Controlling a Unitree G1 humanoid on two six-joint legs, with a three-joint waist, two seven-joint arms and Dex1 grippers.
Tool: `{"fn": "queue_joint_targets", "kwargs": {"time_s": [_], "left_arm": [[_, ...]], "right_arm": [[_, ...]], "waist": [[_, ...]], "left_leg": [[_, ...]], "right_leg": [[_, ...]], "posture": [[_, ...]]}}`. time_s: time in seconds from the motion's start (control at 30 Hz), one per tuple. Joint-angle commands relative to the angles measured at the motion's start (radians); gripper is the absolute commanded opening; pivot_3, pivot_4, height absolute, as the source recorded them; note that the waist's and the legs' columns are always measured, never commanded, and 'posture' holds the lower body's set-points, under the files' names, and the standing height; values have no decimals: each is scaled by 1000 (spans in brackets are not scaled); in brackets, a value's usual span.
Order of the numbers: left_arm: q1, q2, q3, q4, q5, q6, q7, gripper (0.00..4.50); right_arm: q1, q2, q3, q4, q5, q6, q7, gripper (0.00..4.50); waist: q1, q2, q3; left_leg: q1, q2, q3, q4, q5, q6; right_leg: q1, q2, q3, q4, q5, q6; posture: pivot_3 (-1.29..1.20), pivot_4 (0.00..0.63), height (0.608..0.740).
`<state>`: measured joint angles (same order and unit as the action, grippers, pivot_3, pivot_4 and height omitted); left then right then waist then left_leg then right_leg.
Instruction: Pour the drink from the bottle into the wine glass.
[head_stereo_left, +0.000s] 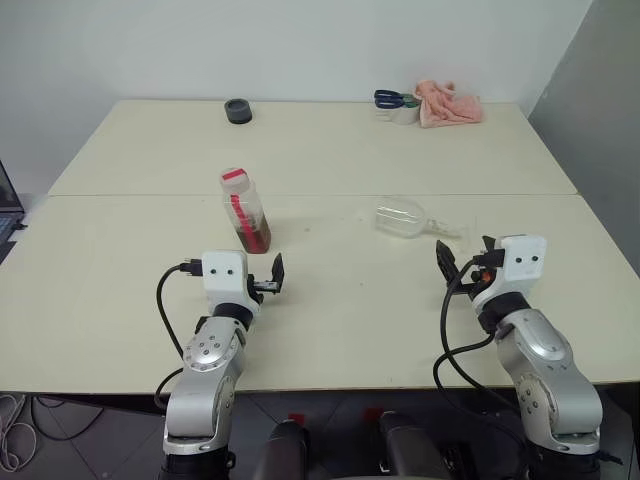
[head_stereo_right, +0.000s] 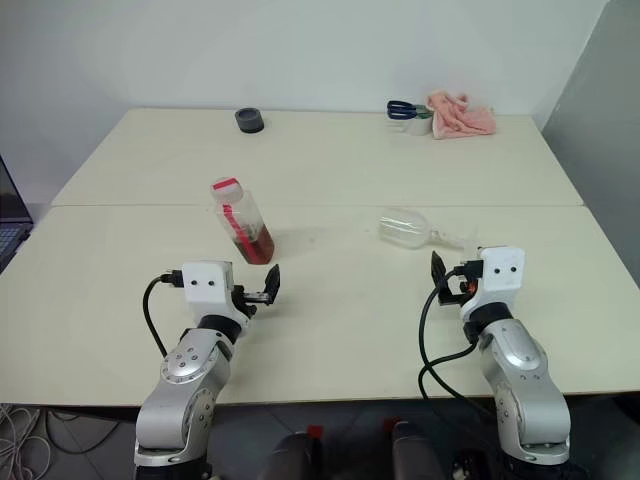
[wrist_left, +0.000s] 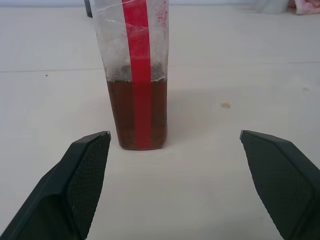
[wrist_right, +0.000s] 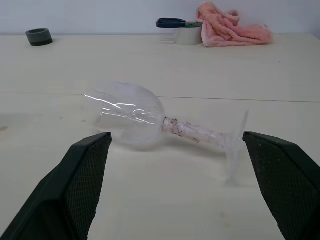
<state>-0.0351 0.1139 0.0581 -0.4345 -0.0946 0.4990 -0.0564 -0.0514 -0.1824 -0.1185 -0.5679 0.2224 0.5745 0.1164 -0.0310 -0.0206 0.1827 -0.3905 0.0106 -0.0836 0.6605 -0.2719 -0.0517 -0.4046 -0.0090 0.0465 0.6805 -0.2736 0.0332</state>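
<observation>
We count one small clear plastic bottle with a squarish body, a red vertical label strip and a red cap, standing upright on the cream-coloured bench. The amber-brown drink fills roughly its lower half. We also count one clear stemmed wine glass, and it lies on its side on the bench, bowl toward the bottle and foot toward the right edge, well apart from the bottle.

We have two hands, both raised over the near part of the bench and both holding nothing. The left hand hangs just short of the bottle with its two black fingers spread wide; in its wrist view the bottle stands beyond the tips, nearer one finger than the other, touching neither. The right hand sits just short of the fallen glass, its fingers likewise wide apart, and in its wrist view the glass lies across the gap beyond the tips, untouched.

Along the far edge of the bench we count three more things: one dark grey ring-shaped roll at the left, and at the right one pair of blue-handled scissors resting on a pale tape roll, beside one crumpled pink cloth.
</observation>
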Motion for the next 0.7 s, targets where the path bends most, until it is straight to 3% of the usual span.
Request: {"fn": "queue_joint_targets", "kwargs": {"time_s": [0.03,0.2,0.5,0.7], "left_arm": [[-16,-2,1,-20,-2,-22,0,4482],[-34,-9,-1,-4,0,-27,5,4482],[-82,-18,-7,40,1,-45,1,4482],[-99,-32,-8,61,7,-70,16,4482]], "right_arm": [[-10,-4,-3,-29,5,-13,1,4500],[-53,2,-5,-16,46,9,22,4500],[-254,-181,35,-4,371,95,438,4500],[-329,-261,55,42,443,116,540,4500]], "waist": [[0,0,0],[0,0,0],[0,0,0],[1,0,0]], "left_leg": [[0,0,0,0,0,0],[0,0,0,0,0,0],[0,0,0,0,0,0],[0,0,-1,1,0,0]], "right_leg": [[0,0,0,0,0,0],[0,0,0,0,0,0],[0,0,-1,0,0,0],[1,0,-1,0,0,0]], "posture": [[0,150,740],[0,150,740],[0,150,740],[0,150,740]]}}
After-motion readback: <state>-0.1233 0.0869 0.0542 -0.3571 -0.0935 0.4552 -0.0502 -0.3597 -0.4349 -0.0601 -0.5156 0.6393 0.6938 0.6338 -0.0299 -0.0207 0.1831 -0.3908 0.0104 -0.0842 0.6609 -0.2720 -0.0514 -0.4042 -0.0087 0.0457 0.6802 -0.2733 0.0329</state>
